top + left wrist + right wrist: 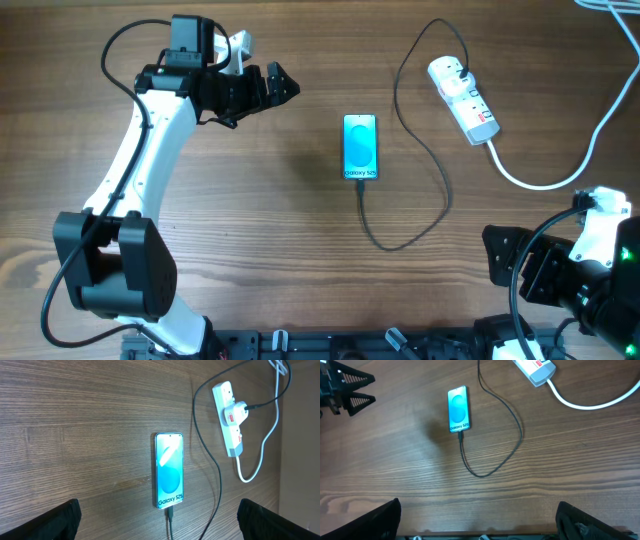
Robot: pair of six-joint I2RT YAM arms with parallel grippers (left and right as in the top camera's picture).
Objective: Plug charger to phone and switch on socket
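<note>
Wood bench [250, 250]: phone [360, 147] is found at centre, charger [441, 180] tip apparently seated in its near edge, so socket [463, 100], far right, is judged next, to be reached by right pincer [478, 510]; left pincer [283, 83] likewise spread, empty.

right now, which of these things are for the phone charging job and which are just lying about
For the job: phone, charger, socket, thick white cord.
Just there: table.
</note>
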